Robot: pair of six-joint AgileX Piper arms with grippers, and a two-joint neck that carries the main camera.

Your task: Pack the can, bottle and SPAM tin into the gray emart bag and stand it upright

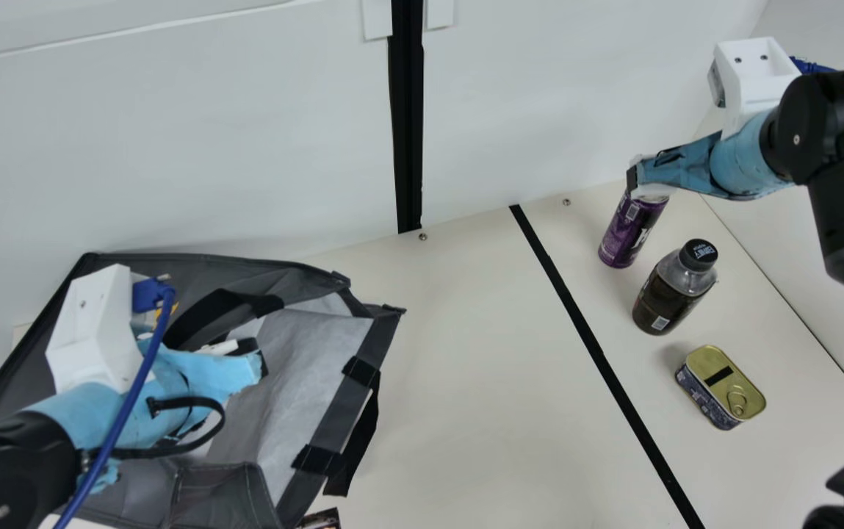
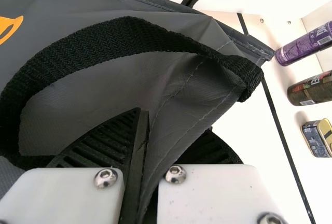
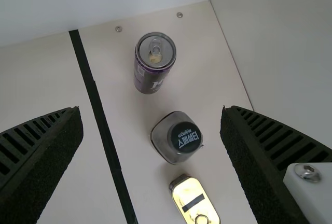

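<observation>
While the left gripper (image 2: 175,121) pinches the gray emart bag (image 1: 311,353), the right gripper (image 3: 151,109), nearer the can (image 1: 631,229), hangs spread wide and empty; seen in the main view, the can stands upright at its six o'clock, the bottle (image 1: 671,290) at the can's five.

Bright, diffuse light covers the table (image 1: 466,367). In the main view, faint, soft-edged shadows fall beside the bottle (image 1: 668,294) and the tin (image 1: 721,386) near it. The left wrist view washes the tabletop around the bottle nearly white, with glare.
</observation>
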